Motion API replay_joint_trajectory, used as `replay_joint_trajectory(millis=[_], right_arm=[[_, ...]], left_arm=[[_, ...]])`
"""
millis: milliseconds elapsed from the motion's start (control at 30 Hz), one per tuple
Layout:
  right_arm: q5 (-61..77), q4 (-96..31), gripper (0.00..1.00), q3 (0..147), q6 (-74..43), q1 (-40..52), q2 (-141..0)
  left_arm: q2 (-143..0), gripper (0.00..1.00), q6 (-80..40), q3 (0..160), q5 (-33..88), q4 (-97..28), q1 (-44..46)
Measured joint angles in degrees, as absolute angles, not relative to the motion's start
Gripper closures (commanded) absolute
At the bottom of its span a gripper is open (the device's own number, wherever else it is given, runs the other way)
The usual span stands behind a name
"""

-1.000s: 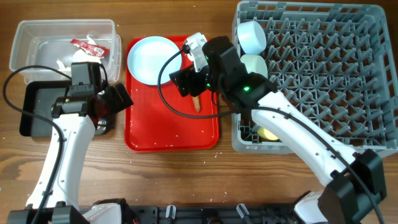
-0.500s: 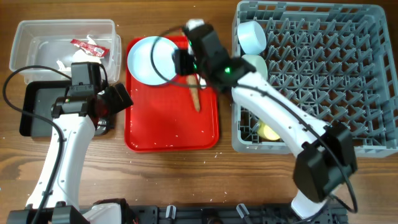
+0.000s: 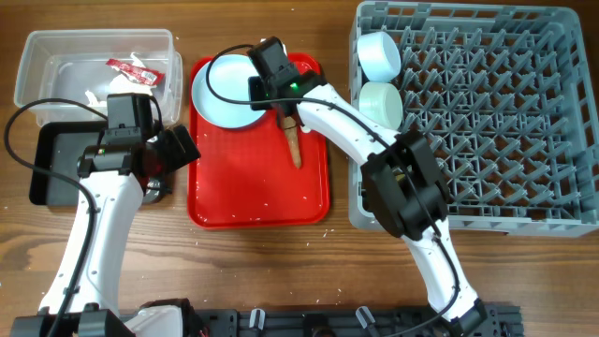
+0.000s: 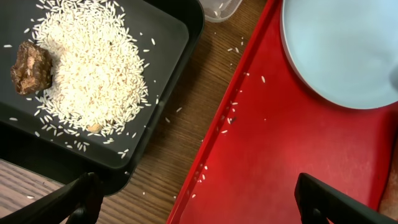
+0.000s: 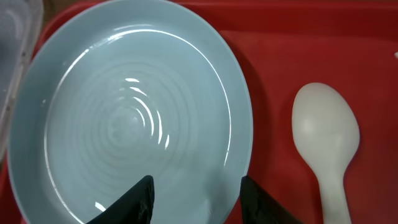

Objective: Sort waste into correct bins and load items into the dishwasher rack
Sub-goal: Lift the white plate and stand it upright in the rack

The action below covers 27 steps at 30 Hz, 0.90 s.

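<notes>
Right pincer (image 5: 198, 202) gapes over the near rim of the pale blue round plate (image 5: 124, 112) (touching? can't tell), white plastic spoon (image 5: 326, 143) just beside it on the red serving tray (image 5: 273, 37). Left pincer (image 4: 199, 208) is also released, white rice-like crumbs (image 4: 93, 68) in the shallow black rectangular tray (image 4: 165, 43) ahead of it.

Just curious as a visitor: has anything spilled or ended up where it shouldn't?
Yes. Most rice is heaped in the black tray, but stray grains lie scattered on the wooden table and the red tray.
</notes>
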<state>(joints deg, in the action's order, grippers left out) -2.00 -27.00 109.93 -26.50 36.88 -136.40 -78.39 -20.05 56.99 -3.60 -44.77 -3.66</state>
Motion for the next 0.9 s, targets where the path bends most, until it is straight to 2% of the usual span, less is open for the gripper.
replay_joint_trajectory(millis=[33,167,200,433,533,800,900], right_arm=[[-2.00,-27.00,0.60,109.93,-27.00,36.88,-137.36],[-2.59,-26.89,0.92,110.00,-27.83,36.93,-139.52],[-2.66,-27.16,0.96,110.00,-28.05,36.95,-139.52],[-2.42,-31.55,0.96,110.52,-28.49,36.05,-138.58],[-5.37,-35.66,0.96,109.95,-27.55,33.74,-133.05],[-30.92,-48.16,0.96,110.00,-12.03,24.43,-96.77],[-43.29,-57.12,0.96,110.39,-5.37,20.97,-94.39]], left_arm=[[-78.39,0.00,-20.05,56.99,-3.60,-44.77,-3.66],[-78.39,0.00,-20.05,56.99,-3.60,-44.77,-3.66],[-78.39,0.00,-20.05,56.99,-3.60,-44.75,-3.66],[-78.39,0.00,-20.03,56.99,-3.60,-44.77,-3.66],[-78.39,0.00,-20.05,56.99,-3.60,-44.77,-3.66],[-78.39,0.00,-20.05,56.99,-3.60,-44.69,-3.66],[-78.39,0.00,-20.05,56.99,-3.60,-44.82,-3.66]])
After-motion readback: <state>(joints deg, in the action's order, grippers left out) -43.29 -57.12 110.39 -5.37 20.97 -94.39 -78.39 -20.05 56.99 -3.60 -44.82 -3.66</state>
